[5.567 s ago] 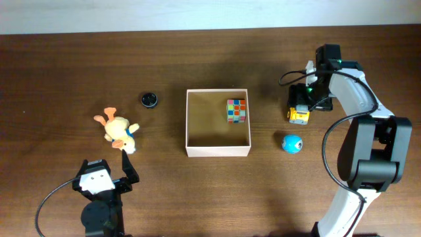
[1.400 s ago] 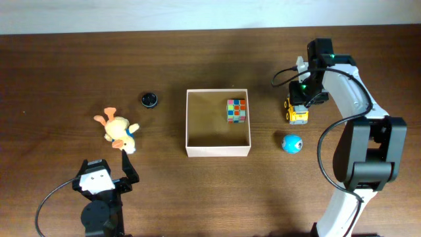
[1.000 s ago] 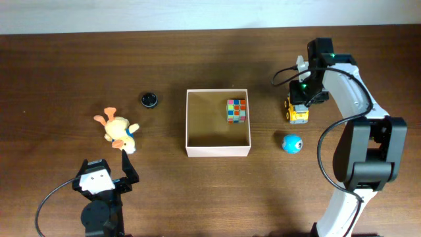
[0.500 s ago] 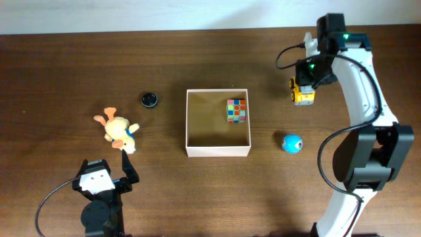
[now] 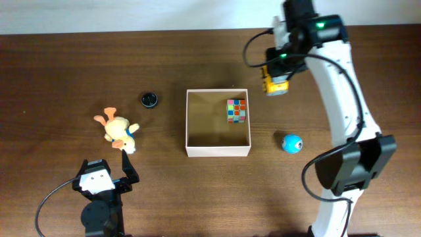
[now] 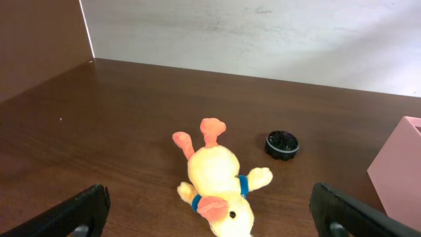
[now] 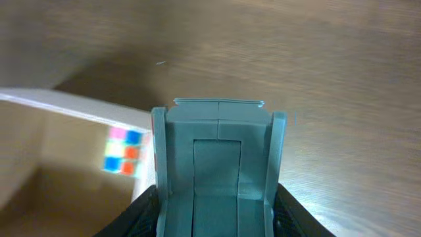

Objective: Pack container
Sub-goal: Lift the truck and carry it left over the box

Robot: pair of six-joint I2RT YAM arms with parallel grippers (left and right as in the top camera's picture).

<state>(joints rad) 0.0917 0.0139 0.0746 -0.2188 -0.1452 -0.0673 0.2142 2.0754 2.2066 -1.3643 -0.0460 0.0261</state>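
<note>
Right pincer [image 5: 277, 80] is clamped on a small yellow toy vehicle [image 5: 276, 86] and holds it just beyond the far right corner of the square shallow cardboard box with white outer walls and a tan inside [image 5: 218, 151], which sits mid-table with a multicoloured puzzle cube [image 5: 236, 110] against its right wall. The left pincer [image 5: 103, 178] rests near the front edge of the dark brown wooden table [image 5: 197, 204], spread wide and holding nothing, facing an orange-and-yellow plush duck [image 6: 217, 181] and a small black round cap [image 6: 282, 144]. A blue ball [image 5: 292, 143] lies on the table just right of the box. The toy looks to be on its way into the box, and from overhead it is not yet over the rim, so letting go now would likely drop it on the table or on the wall's edge. The cube fills the nearest corner, so a drop there could land the toy on top and roll it out. The wrist view shows the toy between the fingers, but the firmness of the grip cannot be judged, and a slip mid-carry is possible
</note>
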